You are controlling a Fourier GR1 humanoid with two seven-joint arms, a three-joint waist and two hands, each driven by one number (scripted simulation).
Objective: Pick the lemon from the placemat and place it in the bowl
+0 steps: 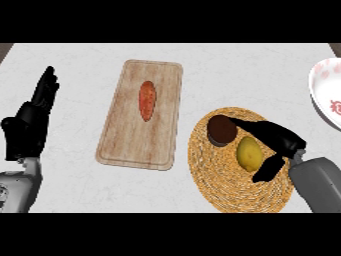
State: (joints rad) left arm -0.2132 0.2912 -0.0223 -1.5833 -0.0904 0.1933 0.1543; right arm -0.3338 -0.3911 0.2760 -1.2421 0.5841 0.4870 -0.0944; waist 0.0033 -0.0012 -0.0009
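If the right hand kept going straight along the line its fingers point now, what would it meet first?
Probably the dark brown round object on the woven placemat: the right hand points up-left across the lemon, fingertips already near that object, though their height is unclear.

Left robot hand point(27, 122) resting, fingers straight, right robot hand point(276, 142) half-curled

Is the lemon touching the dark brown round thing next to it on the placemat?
Apart. The head view shows a strip of woven placemat between the lemon and the dark brown round thing.
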